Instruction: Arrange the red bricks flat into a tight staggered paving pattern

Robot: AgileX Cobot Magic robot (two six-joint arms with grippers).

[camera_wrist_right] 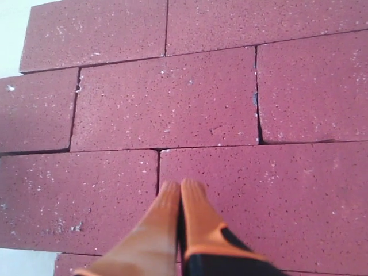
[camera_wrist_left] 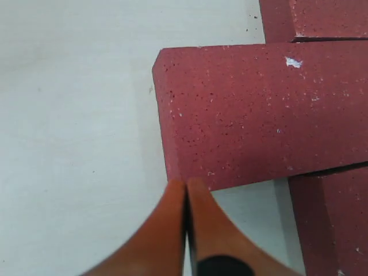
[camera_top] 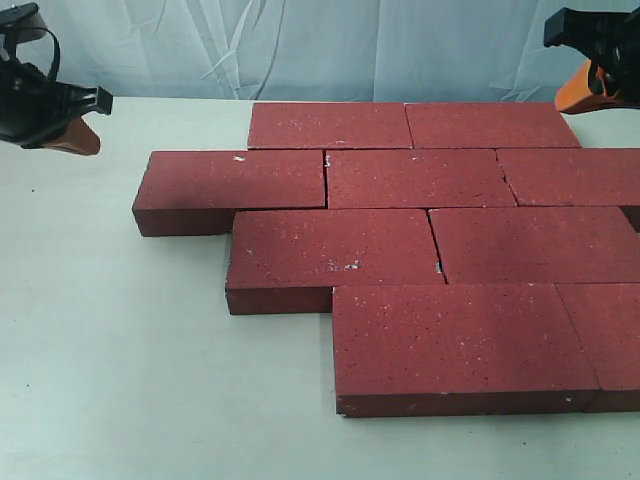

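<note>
Nine red bricks point(camera_top: 420, 180) lie flat in four tight, staggered rows on the pale bench point(camera_top: 120, 350). The left claw point(camera_wrist_left: 185, 185), tips pressed together, hangs by the leftmost brick's end. The right claw point(camera_wrist_right: 179, 187), tips also together, hangs above the bricks.

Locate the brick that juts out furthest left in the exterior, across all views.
Exterior: jutting brick, left end of second row from the back.
Left wrist: brick just beyond the left gripper.
Right wrist: brick cropped at the frame edge.
Shared landmark: its white chip.
</note>
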